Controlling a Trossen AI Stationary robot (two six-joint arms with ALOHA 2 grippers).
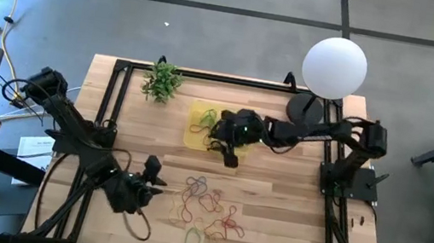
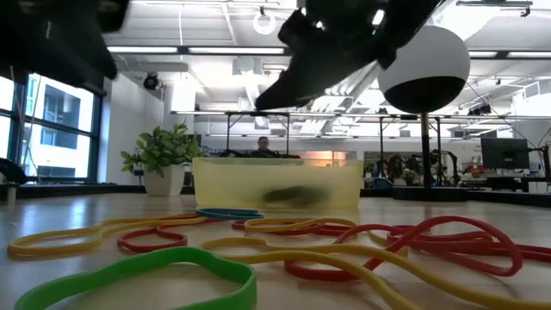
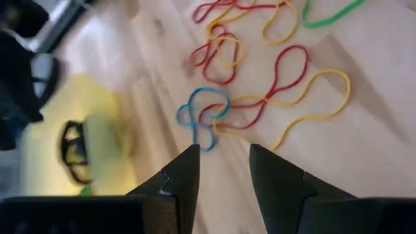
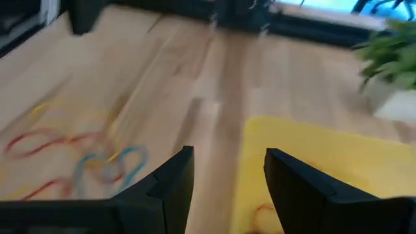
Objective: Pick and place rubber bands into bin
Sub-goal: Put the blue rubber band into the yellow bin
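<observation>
Bands (image 1: 206,209) lie loose in a heap at the lower middle of the high view, easy to reach. Beside them at lower left waits the left gripper (image 1: 156,174), fingers apart and holding nothing. Farther up, the right gripper (image 1: 228,151) hangs over the yellow bin's (image 1: 194,135) lower edge, fingers apart and empty, so a dropped band lands inside. Bare wood lies between.

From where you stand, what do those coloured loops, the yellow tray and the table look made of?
The loops look like rubber: thin, matte, lying in floppy curves. The yellow tray seems to be translucent plastic, since a dark shape shows dimly through its wall. The table looks like pale wood, with plank seams and grain, smooth and perhaps lightly varnished.
</observation>
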